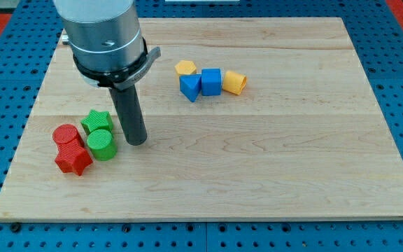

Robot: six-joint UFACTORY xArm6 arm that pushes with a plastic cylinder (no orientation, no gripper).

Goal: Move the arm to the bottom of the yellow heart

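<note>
The yellow heart [234, 82] lies at the right end of a short row of blocks in the upper middle of the board. Left of it sit a blue cube [211, 82], a blue triangle-like block [190, 87] and a yellow hexagon [185, 68]. My tip [137, 142] rests on the board at the view's left, well left of and below the yellow heart. The tip stands just right of a green cylinder [102, 144] and a green star [96, 122], apart from them.
A red cylinder [66, 135] and a red star [73, 158] lie left of the green blocks. The wooden board [292, 161] sits on a blue pegboard surface. The arm's grey body [103, 35] hangs over the board's upper left.
</note>
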